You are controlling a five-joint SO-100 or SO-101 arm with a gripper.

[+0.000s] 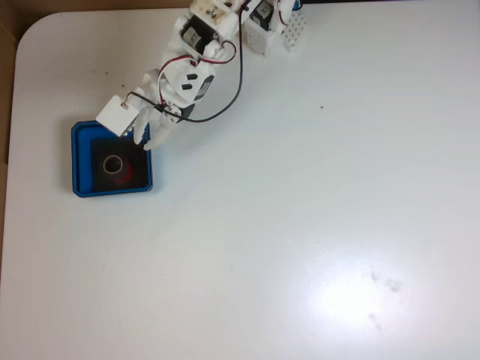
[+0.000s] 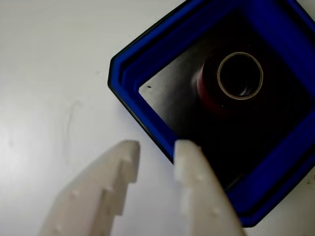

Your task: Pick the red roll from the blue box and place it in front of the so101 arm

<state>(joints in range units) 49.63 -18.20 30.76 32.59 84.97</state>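
Note:
The blue box (image 1: 77,161) lies at the left of the table in the fixed view, with the red roll (image 1: 126,173) standing on its black floor, pale core and hole facing up. The white so101 arm (image 1: 192,79) reaches down from the top edge. Its gripper (image 1: 151,141) hovers over the box's upper right corner, open and holding nothing. In the wrist view the two white fingertips (image 2: 185,151) sit at the bottom; one is over the box rim (image 2: 142,64), the other over bare table. The red roll (image 2: 205,91) is further up, apart from the gripper (image 2: 157,146).
The white table (image 1: 300,225) spreads wide to the right and below the box, with a bright glare patch at lower right. The arm's base (image 1: 262,22) is at the top edge. The table's left edge runs close beside the box.

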